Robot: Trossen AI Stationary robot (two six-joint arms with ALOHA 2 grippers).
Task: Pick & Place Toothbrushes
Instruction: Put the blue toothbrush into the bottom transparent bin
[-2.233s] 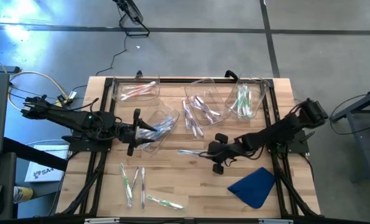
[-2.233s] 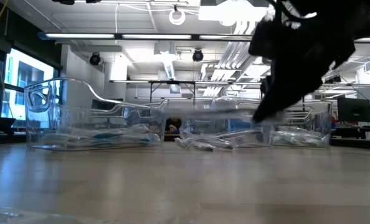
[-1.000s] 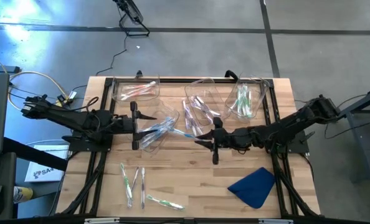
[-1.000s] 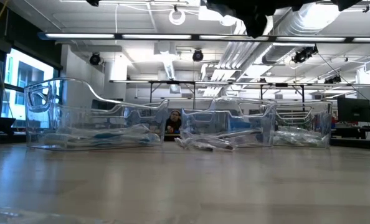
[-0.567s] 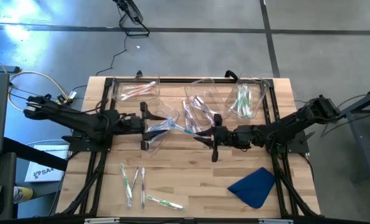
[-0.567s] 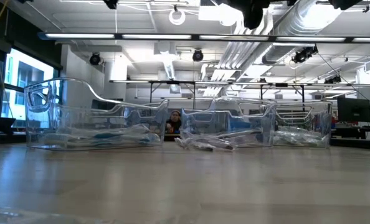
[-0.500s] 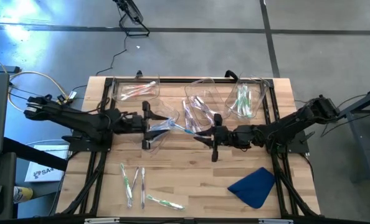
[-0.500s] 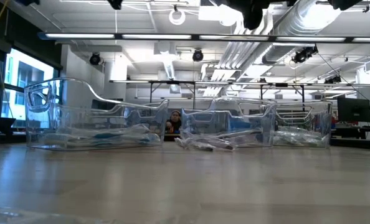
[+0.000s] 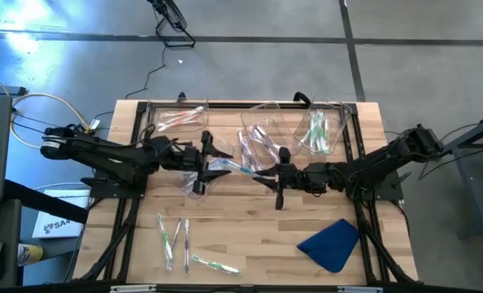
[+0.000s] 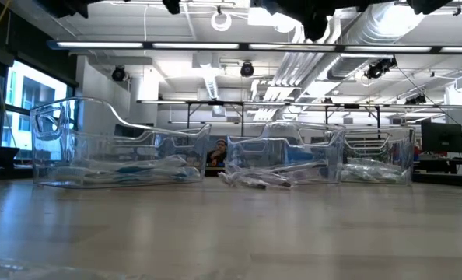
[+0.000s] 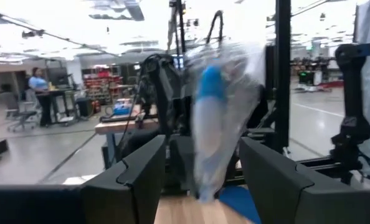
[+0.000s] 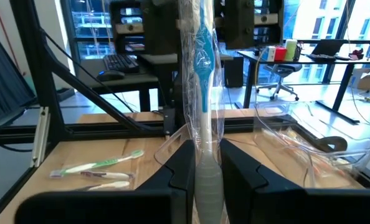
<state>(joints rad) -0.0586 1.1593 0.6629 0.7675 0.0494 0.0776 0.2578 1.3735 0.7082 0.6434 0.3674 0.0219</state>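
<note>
A toothbrush (image 9: 237,168) with a blue head, in a clear wrapper, hangs level above the table's middle, and my right gripper (image 9: 266,174) is shut on it. My left gripper (image 9: 202,164) is open. In the left wrist view its fingers (image 11: 135,177) stand on either side of the toothbrush's free head end (image 11: 210,118) with a gap on each side. A clear bin (image 9: 194,171) with blue brushes lies below it. Loose toothbrushes (image 9: 174,236) lie on the table at the near left. My right gripper pinches the toothbrush's handle end (image 12: 207,165) between its two fingers (image 12: 179,177). The fingers are level and point toward the table's left, and the brush runs on along their line. The brush is lifted clear of the table, its blue head (image 12: 203,46) toward my left gripper.
At the far edge stand clear bins: one with pink brushes (image 9: 176,119), a tilted one with purple brushes (image 9: 266,134), one with green brushes (image 9: 319,130). A blue cloth (image 9: 331,244) lies at the near right. A person (image 10: 218,153) shows beyond the table.
My left gripper has gone toward the table's right, tipping up and rolling, until its open fingers stand around the free end of the toothbrush. My right gripper has risen and turned level with the brush.
</note>
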